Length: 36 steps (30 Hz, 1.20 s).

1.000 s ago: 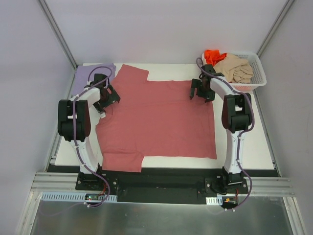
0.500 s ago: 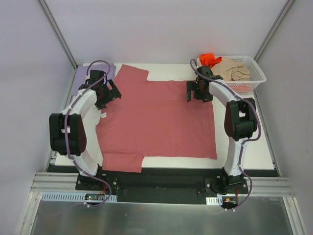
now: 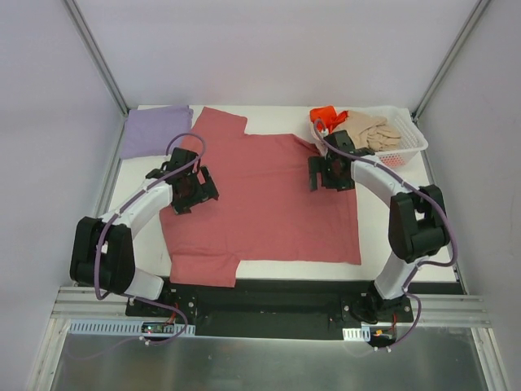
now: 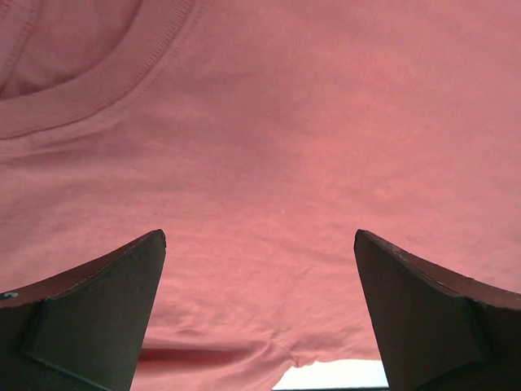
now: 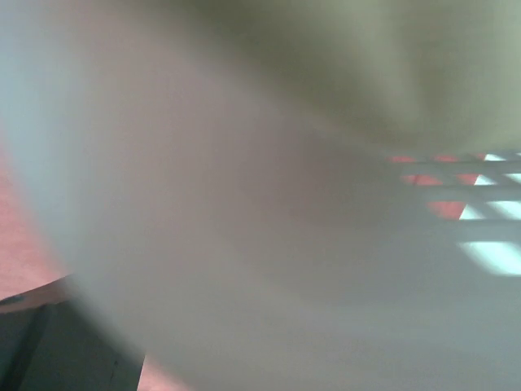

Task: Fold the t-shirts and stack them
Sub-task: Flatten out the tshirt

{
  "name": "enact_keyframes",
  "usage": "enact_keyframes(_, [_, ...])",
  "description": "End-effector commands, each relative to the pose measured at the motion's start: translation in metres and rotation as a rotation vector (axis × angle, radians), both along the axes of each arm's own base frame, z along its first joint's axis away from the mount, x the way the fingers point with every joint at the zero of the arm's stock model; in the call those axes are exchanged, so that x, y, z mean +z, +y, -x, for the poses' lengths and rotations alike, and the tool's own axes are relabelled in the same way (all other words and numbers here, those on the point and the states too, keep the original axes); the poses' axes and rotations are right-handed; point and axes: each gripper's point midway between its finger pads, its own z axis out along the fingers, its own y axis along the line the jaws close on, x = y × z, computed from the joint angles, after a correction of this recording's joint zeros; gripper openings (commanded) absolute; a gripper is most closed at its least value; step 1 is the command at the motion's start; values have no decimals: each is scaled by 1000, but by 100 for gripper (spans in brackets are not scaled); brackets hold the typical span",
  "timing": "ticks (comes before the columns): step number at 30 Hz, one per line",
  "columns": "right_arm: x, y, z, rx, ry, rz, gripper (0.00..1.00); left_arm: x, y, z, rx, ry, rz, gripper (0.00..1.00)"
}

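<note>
Both arms have swung in over the shirt since a second ago. The left hand [image 3: 193, 186] came away from the far-left corner toward the middle, and the right arm stretched out flatter. The white basket [image 3: 411, 140] has also slid left, so its left end now sits right at the shirt's far hem corner. Not sure what dragged it.

The rose-red tee [image 3: 269, 204] is spread flat on the table [image 3: 391, 236], neck to the left and hem to the right, so its long axis runs straight across from one arm to the other. One sleeve points to the far edge and the other to the near edge.

The left hand hangs just over the collar end. In its wrist view the fingers [image 4: 106, 285] are wide apart, with only red cloth and the neck ribbing under them. The right hand [image 3: 329, 173] is over the hem end, toward the far side. From above it looks spread too, with nothing in it. Its own camera is a blurry mess with something pale right up against the lens.

My guess is the next fold runs along that long axis, so left takes the shoulder side and right takes the hem, since each is already nearest its own end.

The lavender tee [image 3: 153, 130] lies folded at the far left, touching the far sleeve. The beige tee [image 3: 366, 130] and the orange tee [image 3: 324, 114] are in the basket.
</note>
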Motion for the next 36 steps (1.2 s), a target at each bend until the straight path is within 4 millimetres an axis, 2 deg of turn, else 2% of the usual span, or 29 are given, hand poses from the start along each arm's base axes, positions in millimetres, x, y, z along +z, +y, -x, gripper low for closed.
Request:
enact_keyframes(1, [26,-22,-66,-148,-149,-54,96,1,10,-14,48,-20,-51,99])
enact_keyframes(6, [39,-51,-117,-210,-199,-66,96,3,15,-32,47,-36,-99,99])
enact_keyframes(8, [33,-53,-133,-197,-188,-124,96,0,16,-38,48,-29,-112,99])
enact_keyframes(9, [22,-61,-142,-216,-174,-131,96,-2,16,-41,45,-25,-121,99])
enact_keyframes(11, [20,-71,-162,-232,-189,-138,96,-8,17,-46,43,-9,-132,99])
enact_keyframes(13, [19,-72,-178,-217,-204,-155,96,-13,21,-49,50,7,-141,99])
enact_keyframes(15, [23,-62,-188,-171,-217,-204,96,-21,28,-51,67,30,-148,99])
enact_keyframes(18, [38,-32,-191,-88,-256,-344,96,-32,33,-51,86,66,-132,99])
enact_keyframes(19, [37,-21,-183,-46,-264,-395,96,-34,34,-51,89,73,-131,99])
enact_keyframes(21, [49,-5,-182,34,-342,-433,96,-36,36,-52,88,78,-134,99])
enact_keyframes(25, [61,-2,-185,147,-487,-282,96,-40,44,-49,95,88,-153,99])
enact_keyframes(29, [64,-2,-192,59,-462,-342,96,-46,54,-43,122,107,-153,99])
enact_keyframes(31, [68,9,-194,93,-474,-416,99,-47,56,-41,128,110,-152,99])
enact_keyframes(34, [63,22,-199,131,-491,-347,99,-51,63,-36,133,122,-171,99])
enact_keyframes(36, [57,21,-203,140,-483,-259,99,-54,68,-32,145,136,-171,99])
